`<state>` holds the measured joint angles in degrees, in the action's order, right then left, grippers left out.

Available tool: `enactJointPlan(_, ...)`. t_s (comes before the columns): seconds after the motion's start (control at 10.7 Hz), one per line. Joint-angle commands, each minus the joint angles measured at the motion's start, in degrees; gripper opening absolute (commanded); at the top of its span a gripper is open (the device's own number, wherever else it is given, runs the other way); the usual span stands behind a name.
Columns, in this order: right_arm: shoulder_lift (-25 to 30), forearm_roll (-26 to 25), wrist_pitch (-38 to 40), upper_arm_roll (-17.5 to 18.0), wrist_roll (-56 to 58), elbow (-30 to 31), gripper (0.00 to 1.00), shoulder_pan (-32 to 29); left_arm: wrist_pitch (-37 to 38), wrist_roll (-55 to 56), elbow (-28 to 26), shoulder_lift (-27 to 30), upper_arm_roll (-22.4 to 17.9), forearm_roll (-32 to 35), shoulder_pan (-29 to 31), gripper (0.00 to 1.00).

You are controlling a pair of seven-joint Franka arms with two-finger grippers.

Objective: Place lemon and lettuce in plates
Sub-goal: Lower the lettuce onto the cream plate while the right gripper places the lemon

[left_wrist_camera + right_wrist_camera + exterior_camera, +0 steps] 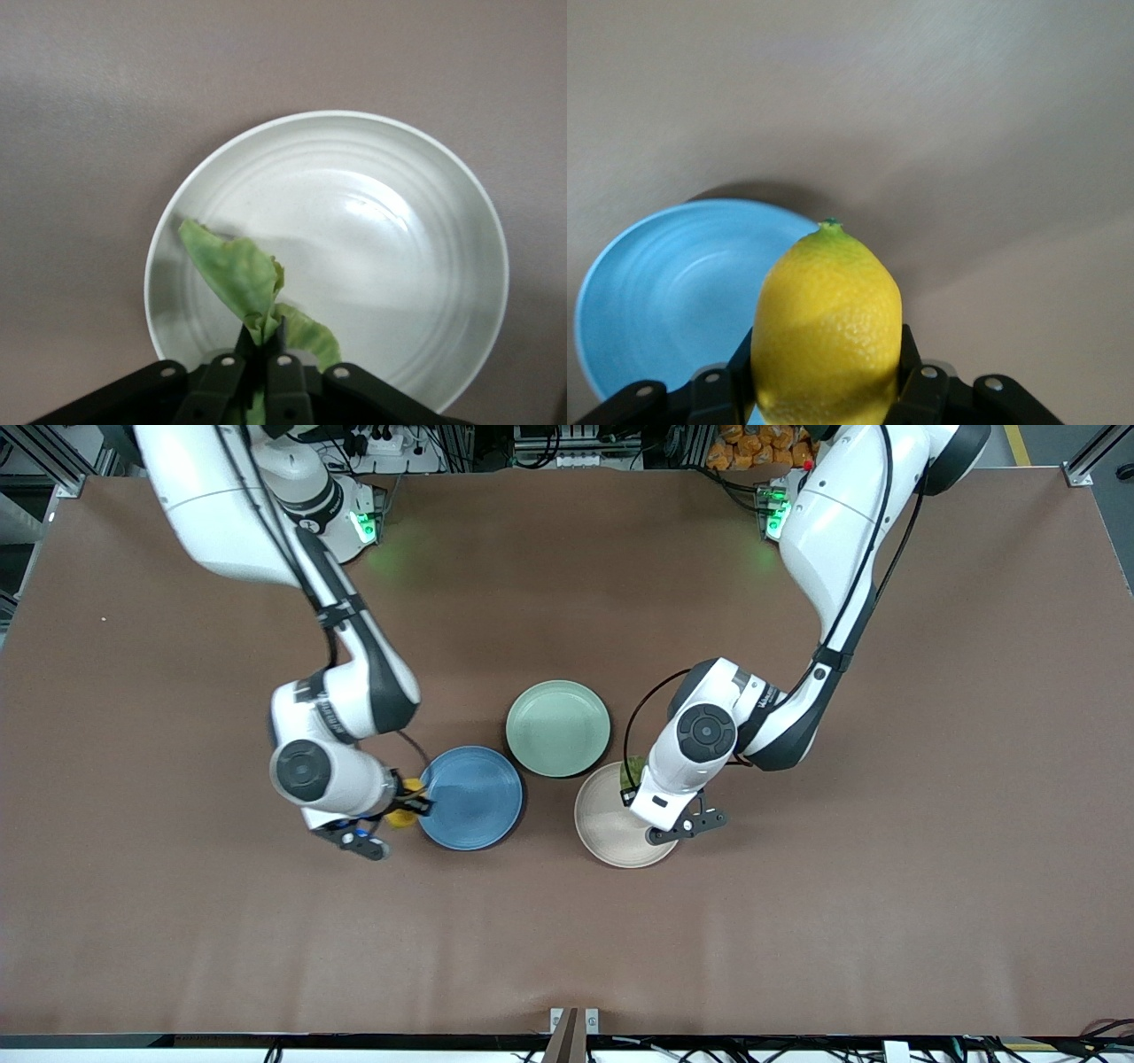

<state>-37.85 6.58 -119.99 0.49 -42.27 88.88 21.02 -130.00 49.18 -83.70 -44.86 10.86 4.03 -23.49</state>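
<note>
My right gripper (406, 802) is shut on the yellow lemon (826, 328), which also shows in the front view (403, 815), and holds it in the air just beside the rim of the blue plate (471, 797), toward the right arm's end; the blue plate shows in the right wrist view too (664, 292). My left gripper (633, 784) is shut on the green lettuce leaf (237, 282) by its narrow end and holds it over the beige plate (607, 828), seen as a pale plate (381, 239) in the left wrist view. Only a bit of lettuce (634, 766) shows in the front view.
A pale green plate (558, 728) sits on the brown table, farther from the front camera, between the blue and beige plates. The rest of the table (797, 921) is bare brown surface.
</note>
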Motion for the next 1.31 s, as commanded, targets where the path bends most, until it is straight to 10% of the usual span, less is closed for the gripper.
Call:
enactJointPlan(0.0,-1.16,2.81,-0.77,-0.31,-2.98,-0.46,0.00,0.94,-0.34,0.75,1.44,-0.59,-0.93,-0.42,-0.94,1.00)
enactJointPlan(0.47,-3.63,7.39,-6.92,-0.40,-5.01,-0.46,0.00,4.11,8.08,1.19,1.35,9.85,-0.93,-0.42,2.92,1.00)
enactJointPlan(0.56,-3.54,7.39,-6.84,-0.31,-4.75,-0.46,0.11,4.11,9.66,1.19,1.35,11.88,-0.93,-0.42,3.10,1.00)
enactJointPlan(0.75,-3.46,7.39,-6.93,-0.31,-5.01,-0.55,1.00,4.20,12.22,1.19,1.35,15.22,-0.93,-0.16,4.07,1.00)
enactJointPlan(1.21,-2.93,6.51,-6.40,-0.57,-3.26,-3.80,1.00,3.15,22.22,-7.83,1.35,26.38,-0.93,-0.16,8.01,1.00)
